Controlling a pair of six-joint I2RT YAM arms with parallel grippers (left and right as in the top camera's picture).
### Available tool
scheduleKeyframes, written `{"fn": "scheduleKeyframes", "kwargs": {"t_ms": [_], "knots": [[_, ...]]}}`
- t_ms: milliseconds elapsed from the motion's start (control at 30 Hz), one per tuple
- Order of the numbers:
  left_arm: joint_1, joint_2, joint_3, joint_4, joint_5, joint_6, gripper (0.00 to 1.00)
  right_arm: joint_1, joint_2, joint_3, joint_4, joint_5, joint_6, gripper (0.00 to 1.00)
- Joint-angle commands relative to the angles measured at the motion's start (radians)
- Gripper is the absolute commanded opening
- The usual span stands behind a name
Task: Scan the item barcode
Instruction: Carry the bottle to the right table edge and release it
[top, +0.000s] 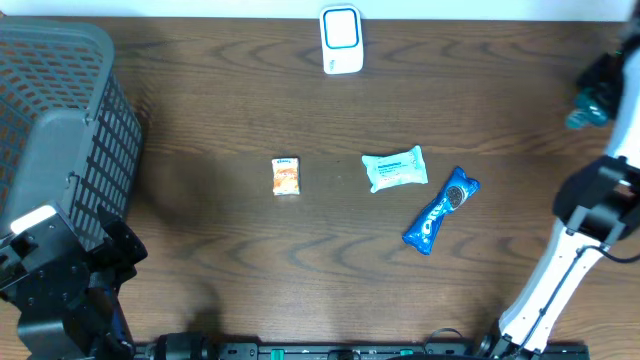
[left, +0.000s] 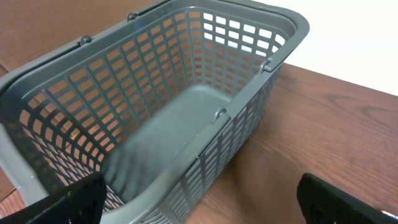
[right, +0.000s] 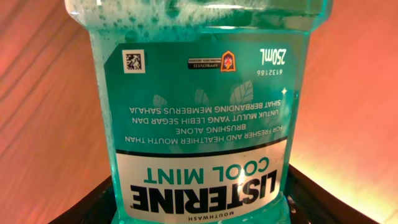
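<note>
Listerine bottle (right: 199, 124) fills the right wrist view, teal, 250 ml Cool Mint. The right gripper (right: 202, 208) is clamped on it, jaws partway in, a dark finger on each side at the frame's lower corners. The label reads upside down from the wrist. A small square code (right: 131, 61) shows on it, but no striped barcode is on this face. The bottle is being carried quickly away to the right, probably about to be let go there.

Overhead, the bottle (top: 588, 108) is far right of the scanner and a bit nearer the robot, well apart from it, at the frame's right edge.

Left gripper (left: 202, 208) has its jaws spread wide with nothing between them. It is parked far left of the scanner, over the grey basket (left: 261, 12), likely waiting out of the way. No items are visible in the part of the basket that shows.

Three items lie flat robot-side of the scanner:
- orange packet (top: 286, 176), slightly left
- pale wipes pack (top: 394, 168), slightly right
- blue Oreo pack (top: 441, 210), further right, lying on a diagonal

All three lie apart from each other, presumably queued.

Table (top: 200, 100) is dark brown wood grain, matte. A pale strip shows beyond its far edge, behind the scanner. I can't tell whether it is wall or floor.
</note>
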Motion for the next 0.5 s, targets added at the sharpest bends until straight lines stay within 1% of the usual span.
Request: {"fn": "scheduleKeyframes", "kwargs": {"t_ms": [0, 167, 267, 300, 333, 367, 467], "knots": [[0.004, 0.000, -0.003, -0.003, -0.003, -0.005, 0.98, -0.073, -0.043, -0.060, 0.072, 0.069, -0.050, 0.40], [0.004, 0.000, -0.003, -0.003, -0.003, -0.005, 0.98, -0.177, -0.043, -0.246, 0.194, 0.069, -0.050, 0.41], [0.004, 0.000, -0.003, -0.003, -0.003, -0.005, 0.98, -0.220, -0.043, -0.314, 0.234, 0.069, -0.050, 0.41], [0.004, 0.000, -0.003, -0.003, -0.003, -0.005, 0.98, -0.232, -0.043, -0.330, 0.243, 0.069, -0.050, 0.43], [0.004, 0.000, -0.003, -0.003, -0.003, -0.005, 0.98, -0.241, -0.043, -0.340, 0.250, 0.069, -0.050, 0.47], [0.004, 0.000, -0.003, -0.003, -0.003, -0.005, 0.98, -0.251, -0.043, -0.351, 0.254, 0.069, -0.050, 0.54], [0.004, 0.000, -0.003, -0.003, -0.003, -0.005, 0.98, -0.275, -0.043, -0.365, 0.257, 0.069, -0.050, 0.59]]}}
